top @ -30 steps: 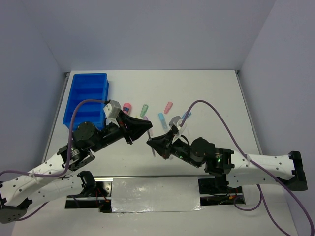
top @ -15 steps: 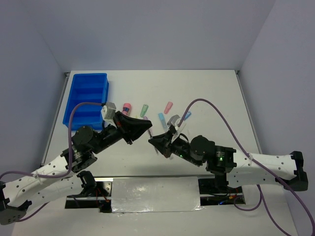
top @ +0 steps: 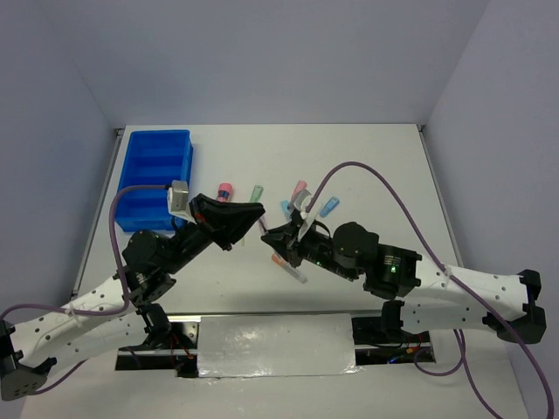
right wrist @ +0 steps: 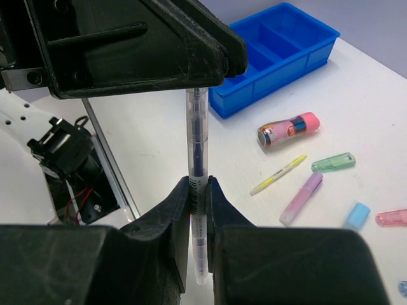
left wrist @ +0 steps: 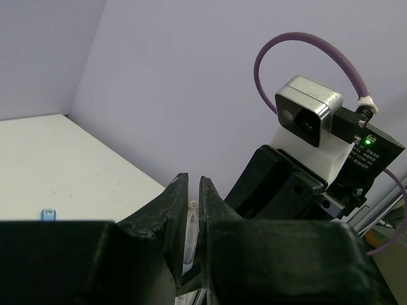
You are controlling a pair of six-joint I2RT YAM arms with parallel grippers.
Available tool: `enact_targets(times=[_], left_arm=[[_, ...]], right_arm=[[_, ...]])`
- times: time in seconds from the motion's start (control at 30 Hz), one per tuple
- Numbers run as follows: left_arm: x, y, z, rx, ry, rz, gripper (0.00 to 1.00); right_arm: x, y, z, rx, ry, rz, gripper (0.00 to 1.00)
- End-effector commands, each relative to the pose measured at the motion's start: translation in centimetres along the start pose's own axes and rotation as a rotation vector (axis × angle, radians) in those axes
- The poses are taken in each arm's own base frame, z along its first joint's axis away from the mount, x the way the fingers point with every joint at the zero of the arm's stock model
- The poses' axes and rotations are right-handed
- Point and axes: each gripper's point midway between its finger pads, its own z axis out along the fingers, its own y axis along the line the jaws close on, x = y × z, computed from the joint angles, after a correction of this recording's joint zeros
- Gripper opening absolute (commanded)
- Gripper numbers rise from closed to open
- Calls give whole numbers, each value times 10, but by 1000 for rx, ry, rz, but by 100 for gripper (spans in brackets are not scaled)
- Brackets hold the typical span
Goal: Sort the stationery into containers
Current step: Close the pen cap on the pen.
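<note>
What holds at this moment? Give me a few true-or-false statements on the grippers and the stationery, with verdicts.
1. The left gripper and the right gripper are both shut on one clear pen. True.
2. The pink-capped tube lies inside the blue tray. False: it lies on the table, outside the tray.
3. A green marker lies on the table. True.
4. The right gripper holds the thin yellow pen. False: that pen lies on the table beside a purple marker.
</note>
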Motion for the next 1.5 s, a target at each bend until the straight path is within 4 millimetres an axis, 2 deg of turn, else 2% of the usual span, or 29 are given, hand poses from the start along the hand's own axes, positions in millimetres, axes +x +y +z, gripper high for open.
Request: enact_targets(times=[0.0,0.17,0.43,0.53,0.6,0.63,0.7,0.73,0.77,0.8,0.83,0.87,0.9,0.93,0.97,1.0,1.03,1.1,1.27,1.47], left_arm=[[118,30,-34,-57,407,-86,0],[139,44,-40,-100,457,-105,0],[166,51,-55,-126,507,-142,0],[168,51,-58,-130,505,-145,0],[167,53,-58,-146,507,-136,0],[158,50,-56,-143,485,-125,0],[149,60,-58,-219,474,-98,0],[127,53,-52,-217,428,-84,3],[113,59,-49,-272,383,-61,20],[106,64,-53,-316,390,-37,29],[79,52,-45,-306,332,-22,37],[66,54,-44,-339,307,-2,52],[38,41,-38,-311,242,19,58],[25,37,-36,-305,210,32,62],[12,33,-34,-301,180,42,66],[-6,25,-32,-284,141,60,67],[-14,21,-32,-277,122,69,66],[-33,10,-30,-252,85,88,66],[-43,-3,-28,-199,79,107,66],[-26,-1,-23,-185,134,107,61]], right_arm=[[-175,-9,-28,19,-508,103,0],[-193,-12,-30,31,-539,59,0],[-217,-22,-35,46,-580,39,0],[-223,-21,-32,27,-585,37,0],[-219,-17,-28,6,-573,30,0],[-216,-16,-28,0,-567,30,0],[-197,-15,-21,-12,-520,28,0],[-189,-13,-18,-20,-502,23,0],[-166,-11,-10,-34,-443,9,0],[-154,-6,-7,-64,-414,7,0],[-142,-2,-4,-82,-387,40,0],[-119,-2,3,-84,-340,46,0],[-109,0,4,-96,-317,54,0],[-101,1,5,-104,-299,76,0],[-85,3,8,-112,-265,85,0],[-79,6,9,-128,-252,100,0],[-68,7,10,-129,-227,106,0],[-59,9,12,-137,-205,114,0],[-40,14,18,-148,-152,126,0],[-42,19,20,-171,-149,121,0]])
